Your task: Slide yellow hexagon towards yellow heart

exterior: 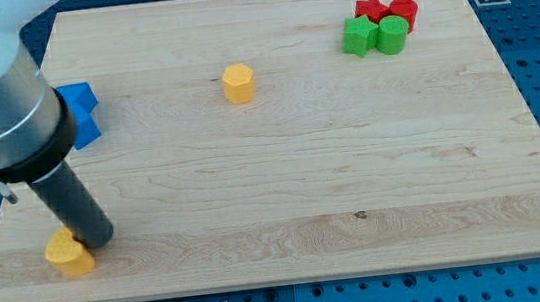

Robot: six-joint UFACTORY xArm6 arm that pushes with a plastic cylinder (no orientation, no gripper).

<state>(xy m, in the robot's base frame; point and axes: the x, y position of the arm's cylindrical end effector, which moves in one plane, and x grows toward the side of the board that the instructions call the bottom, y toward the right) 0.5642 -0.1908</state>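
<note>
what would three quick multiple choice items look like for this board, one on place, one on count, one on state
1. Where does the yellow hexagon sit?
A. upper middle of the board
B. the view's bottom right corner
C. among the green blocks

2. How many red blocks show?
A. none
B. two
C. five

3. How does my tip stand to the yellow heart?
A. far off, by the red blocks
B. close beside it, at its upper right
C. resting against the hexagon

Key: 1 A, it lies alone on bare wood left of centre near the view's top. 2 B, a red star and a red cylinder sit at the view's top right, behind the green star and green cylinder. 3 B, the rod's end comes down right next to the heart at the view's bottom left.
</note>
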